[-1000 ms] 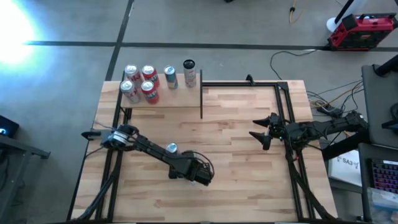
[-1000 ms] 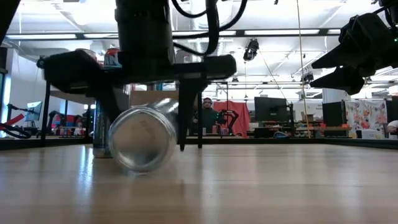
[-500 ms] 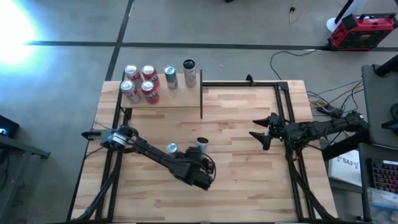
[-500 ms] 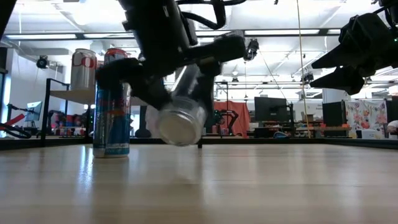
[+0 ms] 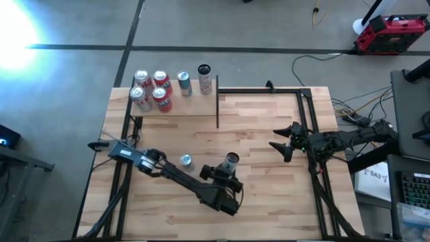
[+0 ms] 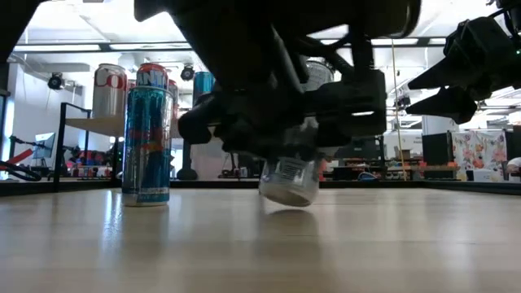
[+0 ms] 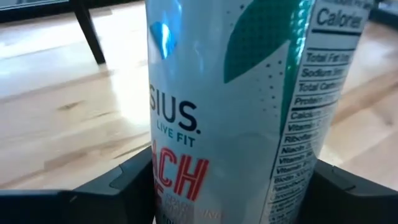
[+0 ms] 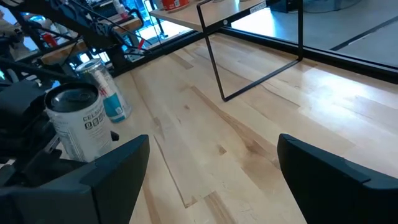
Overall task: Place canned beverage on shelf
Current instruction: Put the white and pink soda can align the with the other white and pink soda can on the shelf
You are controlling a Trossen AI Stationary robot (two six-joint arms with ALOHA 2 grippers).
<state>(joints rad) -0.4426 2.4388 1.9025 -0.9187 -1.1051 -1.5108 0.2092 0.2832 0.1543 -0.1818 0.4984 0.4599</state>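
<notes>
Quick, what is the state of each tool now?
Left tool: closed on the white can, upright on the table.
Right tool: open, holding nothing, at the table's right side.

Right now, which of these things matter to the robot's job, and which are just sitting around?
In the job: white can between the left claw fingers; shelf.

Sitting around: blue can on the table; six cans already on the shelf; right claw, open, waiting aside.

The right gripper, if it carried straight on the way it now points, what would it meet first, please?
Probably the tabletop. The right gripper, open and raised above the table, points across and slightly down, past the back of the white can; nothing shows in between, though depth and height are uncertain.
</notes>
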